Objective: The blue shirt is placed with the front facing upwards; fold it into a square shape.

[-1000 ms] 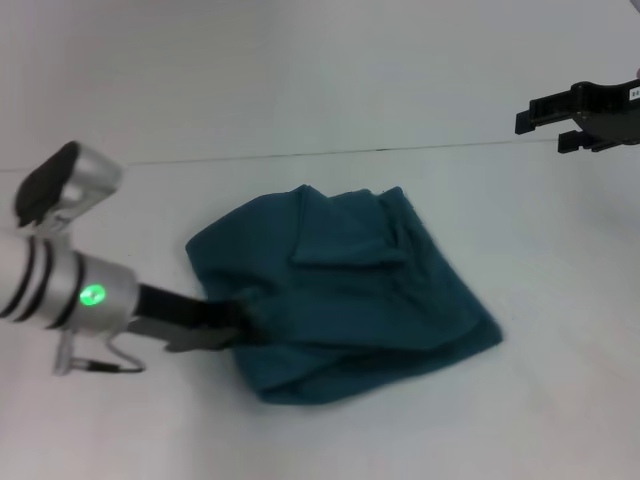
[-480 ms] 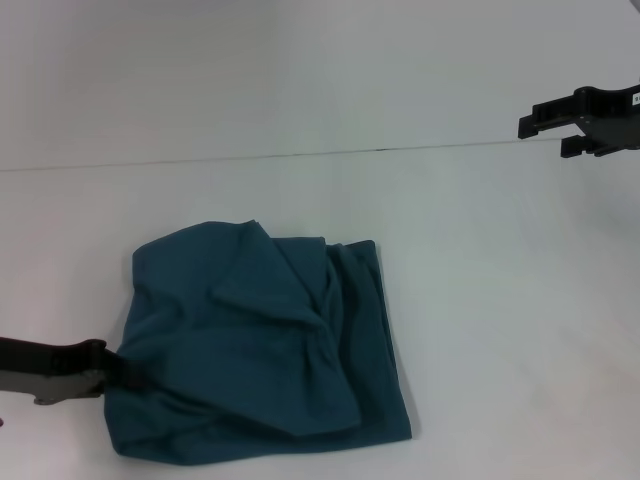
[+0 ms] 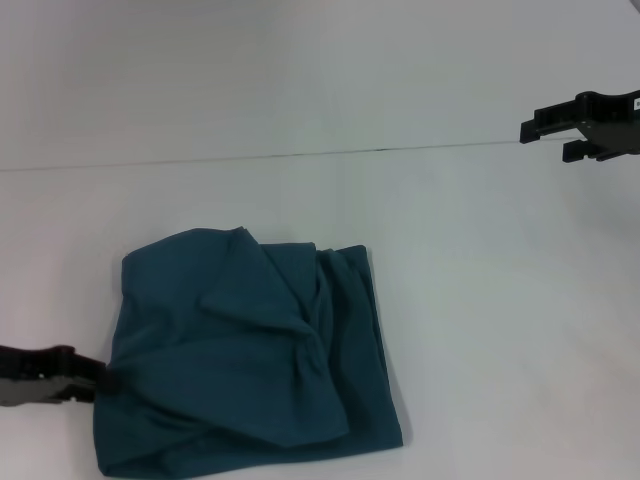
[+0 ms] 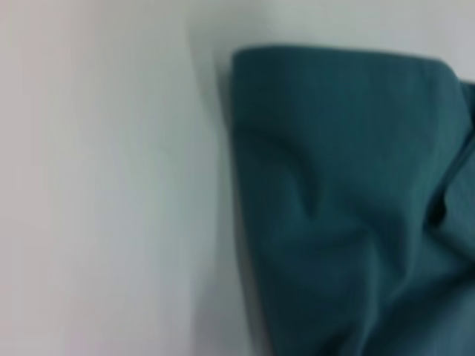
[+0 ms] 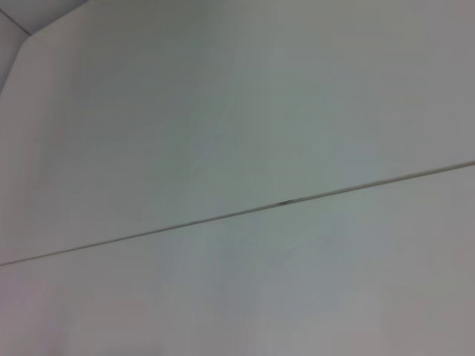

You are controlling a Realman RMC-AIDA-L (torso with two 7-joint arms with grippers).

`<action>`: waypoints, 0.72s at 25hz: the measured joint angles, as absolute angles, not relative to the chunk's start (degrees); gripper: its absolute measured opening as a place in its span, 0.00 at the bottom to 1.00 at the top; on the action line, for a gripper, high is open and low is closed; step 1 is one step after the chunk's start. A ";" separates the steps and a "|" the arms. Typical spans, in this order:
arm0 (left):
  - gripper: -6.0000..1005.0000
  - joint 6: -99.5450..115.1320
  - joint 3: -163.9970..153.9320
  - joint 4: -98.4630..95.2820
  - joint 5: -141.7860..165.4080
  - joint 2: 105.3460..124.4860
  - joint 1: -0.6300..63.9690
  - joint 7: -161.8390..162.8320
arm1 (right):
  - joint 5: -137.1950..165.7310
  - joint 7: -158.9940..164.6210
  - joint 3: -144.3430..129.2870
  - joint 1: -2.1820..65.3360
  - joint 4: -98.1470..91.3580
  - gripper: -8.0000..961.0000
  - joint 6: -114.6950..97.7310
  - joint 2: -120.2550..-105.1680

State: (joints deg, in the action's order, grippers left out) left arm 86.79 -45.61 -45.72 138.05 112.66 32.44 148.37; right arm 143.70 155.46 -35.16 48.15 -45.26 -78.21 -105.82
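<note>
While the blue shirt (image 3: 245,350) lies bunched and roughly folded on the white desk (image 3: 480,300), its left edge is met by the left hand (image 3: 95,380), apparently clamped on the cloth. Well apart, at the far right, the right hand (image 3: 550,135) is held aloft, parted and empty.
</note>
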 joint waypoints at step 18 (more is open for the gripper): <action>0.83 92.45 -28.46 -39.46 125.93 115.46 26.91 145.84 | 140.82 151.79 -35.26 47.97 -44.68 0.79 -79.95 -106.36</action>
State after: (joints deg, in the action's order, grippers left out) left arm 92.45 -28.46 -39.46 125.93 115.46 26.91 145.84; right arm 140.82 151.79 -35.26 47.97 -44.68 -79.95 -106.36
